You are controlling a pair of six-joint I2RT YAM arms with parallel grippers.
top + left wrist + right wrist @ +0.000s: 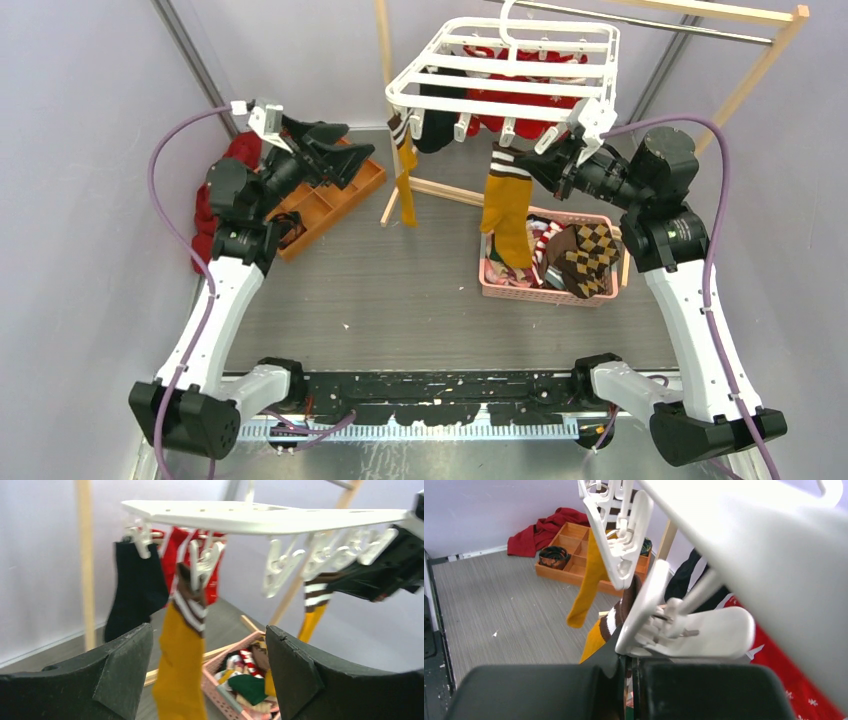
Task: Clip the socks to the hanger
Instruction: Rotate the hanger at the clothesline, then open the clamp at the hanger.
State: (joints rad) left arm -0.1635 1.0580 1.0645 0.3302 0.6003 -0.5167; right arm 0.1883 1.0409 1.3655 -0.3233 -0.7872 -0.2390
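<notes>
Top external: right gripper (530,162) pinches mustard sock (508,215) cuff beneath hanger (500,75).

I see a white hanger (260,517) carrying a black sock (137,592), red fabric (784,680) with white snowflakes, and mustard-yellow socks (508,215) with brown cuffs striped white. The basket (520,290) is pink and holds a brown sock (590,250) with cream argyle diamonds. Elsewhere I have a red cloth (546,530), an orange wooden tray (340,200) and a grey streaked counter (400,290)
</notes>
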